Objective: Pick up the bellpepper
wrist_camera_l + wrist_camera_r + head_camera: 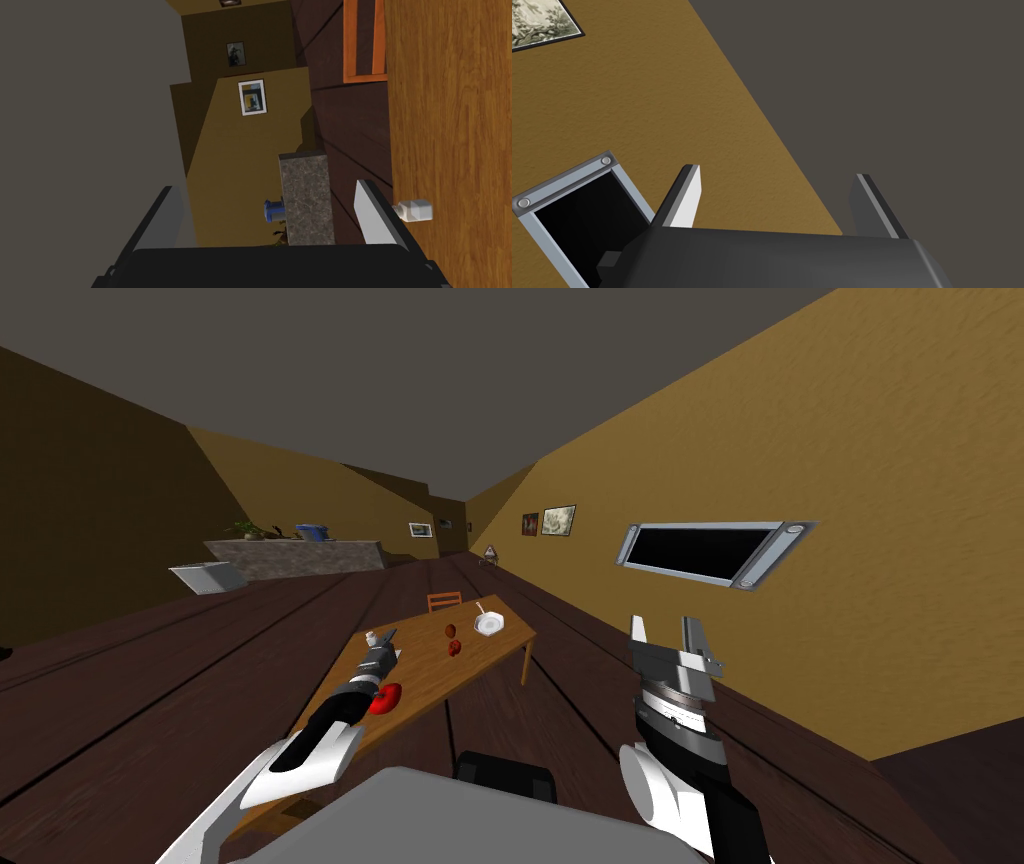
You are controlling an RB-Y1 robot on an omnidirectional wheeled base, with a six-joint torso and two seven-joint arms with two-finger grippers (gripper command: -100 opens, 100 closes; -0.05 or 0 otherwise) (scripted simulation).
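On the wooden table (480,660), in the head view, the red bellpepper (386,696) lies near the front edge, just beside the left forearm (340,703). The left gripper (386,640) reaches beyond it, close to a small white bottle (371,638). The right gripper (667,626) hangs raised to the side, blades spread.

In the left wrist view the blades stand apart and empty, with the bottle beside one finger.

In the right wrist view the blades are also apart, with nothing between them.

I judge the approach is in hand. The next move calls for drawing back and coming down over the bellpepper. No writing is legible.

A wooden table (430,673) carries a white bowl (489,624) and a white bottle (414,210); an orange chair (444,601) stands behind.
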